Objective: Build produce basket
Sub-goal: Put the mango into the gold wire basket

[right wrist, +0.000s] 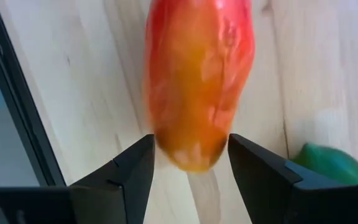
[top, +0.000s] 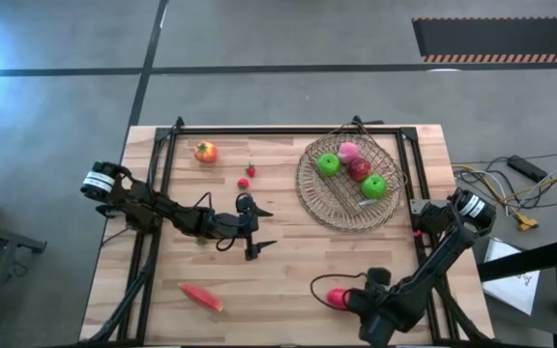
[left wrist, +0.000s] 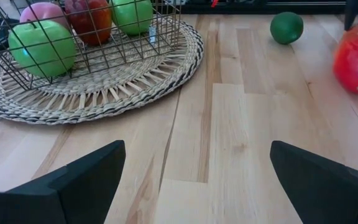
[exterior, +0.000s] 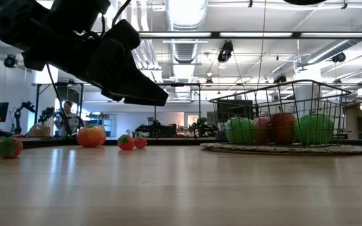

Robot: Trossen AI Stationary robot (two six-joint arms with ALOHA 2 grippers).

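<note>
Four fruits sit in the basket (top: 341, 198) at the upper right of the high view: two green apples (top: 328, 164), a pink peach (top: 347, 151) and a red fruit (top: 359, 169). In the left wrist view a black wire cage stands on the tan woven dish around them.

Loose produce lies on the wooden surface (top: 288, 261): a tomato (top: 205, 152) at upper left, two strawberries (top: 248, 176) just right of it, and a red pepper (top: 201, 297) at lower left.

Left pincer (top: 256, 231) is at the centre of the high view, above the surface in the low view, jaws wide and empty.

Right pincer (top: 369, 286) is at the lower middle — its fingers (right wrist: 128, 168) sit on either side of a red-orange piece (right wrist: 199, 81), still part open and not yet gripping it. A lime (left wrist: 287, 27) lies just beside that piece; only its edge shows in the right wrist view.
</note>
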